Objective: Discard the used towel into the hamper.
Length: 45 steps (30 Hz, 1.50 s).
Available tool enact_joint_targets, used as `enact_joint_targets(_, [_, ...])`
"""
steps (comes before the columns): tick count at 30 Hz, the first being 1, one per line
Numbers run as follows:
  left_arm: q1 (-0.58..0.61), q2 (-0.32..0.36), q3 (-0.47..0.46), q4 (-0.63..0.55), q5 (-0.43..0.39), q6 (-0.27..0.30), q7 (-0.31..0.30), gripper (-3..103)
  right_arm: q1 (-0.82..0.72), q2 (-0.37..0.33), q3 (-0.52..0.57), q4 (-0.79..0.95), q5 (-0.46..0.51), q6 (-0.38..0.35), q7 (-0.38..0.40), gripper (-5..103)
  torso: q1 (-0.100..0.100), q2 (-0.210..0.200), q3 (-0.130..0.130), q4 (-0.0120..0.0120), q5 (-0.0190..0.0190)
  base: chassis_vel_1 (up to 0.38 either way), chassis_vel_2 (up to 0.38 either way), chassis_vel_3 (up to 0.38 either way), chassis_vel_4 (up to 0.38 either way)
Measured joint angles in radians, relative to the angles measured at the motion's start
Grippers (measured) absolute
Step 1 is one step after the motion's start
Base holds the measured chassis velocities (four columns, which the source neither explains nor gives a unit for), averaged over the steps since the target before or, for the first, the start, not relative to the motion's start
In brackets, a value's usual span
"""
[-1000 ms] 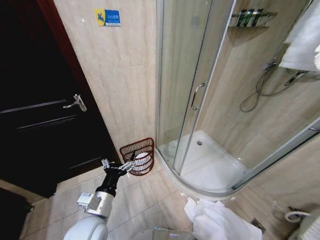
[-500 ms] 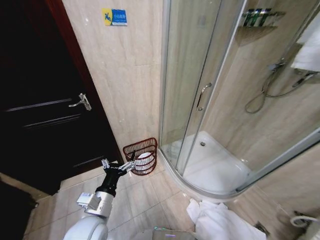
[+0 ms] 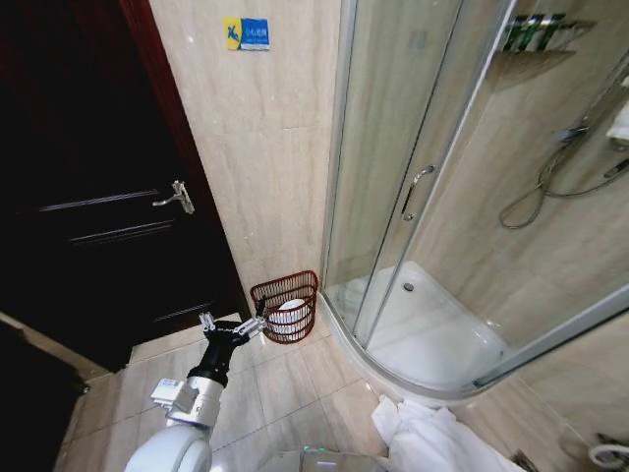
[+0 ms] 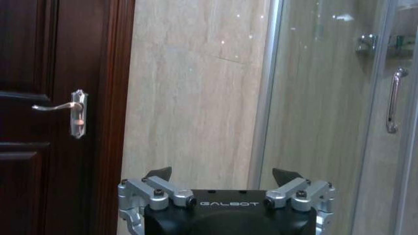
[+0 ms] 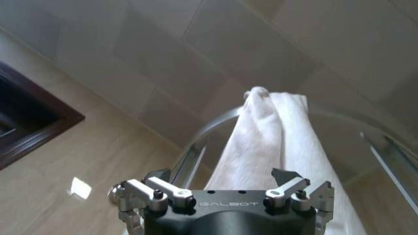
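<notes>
Head view has shifted as a whole across the last second: every fixture has slid toward the right of frame, so I read it as the camera swinging left with the robot, not as anything moving in the room. Shower enclosure [image 3: 423, 197], curved glass with a white tray, takes the right half. The dark wooden door [image 3: 88, 197] is on the left, with a strip of beige tiled wall [image 3: 265, 147] between the two. The tiled floor [image 3: 295, 393] runs below. The white towel [image 3: 423, 442] is bunched at the lower right, just beside the curve of the shower tray. In the right wrist view another white towel hangs high up ahead of the right pincer [image 5: 220, 172]; that pincer does not yet have hold of it. The hamper [image 3: 285, 287] stands on the floor against the wall, in the corner beside the glass, upright, with something white already showing inside. It is well apart from the towel. The left pincer [image 3: 233, 323] is held out low, just short of the hamper, jaws spread wide and empty, in the same spot of the frame as before. Judgement: the robot is raising its open right pincer to grasp the hanging towel; the towel is not yet in the hamper, and the drop has not begun.
</notes>
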Motion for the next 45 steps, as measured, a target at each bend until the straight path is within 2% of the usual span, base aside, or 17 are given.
enact_joint_targets(1, [0.000,0.000,0.000,0.000,0.000,0.000,0.000,100,0.039,-0.038,-0.017,-0.040,0.010,-0.001,0.001,100,0.000,0.000,0.000,-0.0001,0.0004,0.000,0.000,0.000,0.000])
enact_joint_targets(2, [0.000,0.000,0.000,0.000,0.000,0.000,0.000,100,0.039,-0.038,-0.017,-0.040,0.010,-0.001,0.001,100,0.000,0.000,0.000,-0.0001,0.0004,0.000,0.000,0.000,0.000])
enact_joint_targets(4, [0.000,0.000,0.000,0.000,0.000,0.000,0.000,100,0.166,-0.117,-0.087,-0.126,0.016,-0.004,0.010,100,0.000,0.000,0.000,0.0000,0.0009,0.000,0.000,0.000,0.000])
enact_joint_targets(5, [0.000,0.000,0.000,0.000,0.000,0.000,0.000,100,0.166,-0.117,-0.087,-0.126,0.016,-0.004,0.010,100,0.000,0.000,0.000,0.0000,0.0009,0.000,0.000,0.000,0.000])
enact_joint_targets(8, [0.000,0.000,0.000,0.000,0.000,0.000,0.000,100,0.351,-0.201,-0.166,-0.197,0.057,-0.036,0.031,100,0.000,0.000,0.000,0.0002,-0.0001,0.000,0.000,0.000,0.000])
enact_joint_targets(12, [0.000,0.000,0.000,0.000,0.000,0.000,0.000,100,0.428,-0.236,-0.193,-0.223,0.121,-0.085,0.044,100,0.000,0.000,0.000,0.0000,0.0001,0.000,0.000,0.000,0.000])
enact_joint_targets(15, [0.000,0.000,0.000,0.000,0.000,0.000,0.000,100,0.491,-0.288,-0.214,-0.275,0.178,-0.140,0.052,100,0.000,0.000,0.000,-0.0001,0.0004,0.000,0.000,0.000,0.000])
enact_joint_targets(19, [0.000,0.000,0.000,0.000,0.000,0.000,0.000,100,0.543,-0.327,-0.257,-0.322,0.198,-0.160,0.049,100,0.000,0.000,0.000,-0.0002,0.0000,0.000,0.000,0.000,0.000])
enact_joint_targets(25, [0.000,0.000,0.000,0.000,0.000,0.000,0.000,100,0.652,-0.328,-0.378,-0.365,0.241,-0.193,0.051,100,0.000,0.000,0.000,0.0000,0.0004,0.000,0.000,0.000,0.000])
enact_joint_targets(32, [0.000,0.000,0.000,0.000,0.000,0.000,0.000,100,0.792,-0.261,-0.543,-0.413,0.248,-0.258,0.082,100,0.000,0.000,0.000,-0.0001,0.0000,0.000,0.000,0.000,0.000])
enact_joint_targets(39, [0.000,0.000,0.000,0.000,0.000,0.000,0.000,100,0.862,-0.230,-0.651,-0.469,0.245,-0.289,0.090,100,0.000,0.000,0.000,0.0001,0.0002,0.000,0.000,0.000,0.000])
enact_joint_targets(40, [0.000,0.000,0.000,0.000,0.000,0.000,0.000,100,0.869,-0.230,-0.664,-0.473,0.244,-0.293,0.089,96,0.000,0.000,0.000,0.0000,0.0002,0.000,0.000,0.000,0.000])
enact_joint_targets(41, [0.000,0.000,0.000,0.000,0.000,0.000,0.000,100,0.869,-0.230,-0.664,-0.473,0.244,-0.293,0.089,96,0.000,0.000,0.000,0.0000,0.0002,0.000,0.000,0.000,0.000])
enact_joint_targets(43, [0.000,0.000,0.000,0.000,0.000,0.000,0.000,100,0.878,-0.232,-0.683,-0.476,0.241,-0.297,0.087,85,0.000,0.000,0.000,0.0000,0.0002,0.000,0.000,0.000,0.000])
enact_joint_targets(45, [0.000,0.000,0.000,0.000,0.000,0.000,0.000,100,0.879,-0.233,-0.685,-0.475,0.239,-0.300,0.089,85,0.000,0.000,0.000,0.0001,0.0002,0.000,0.000,0.000,0.000])
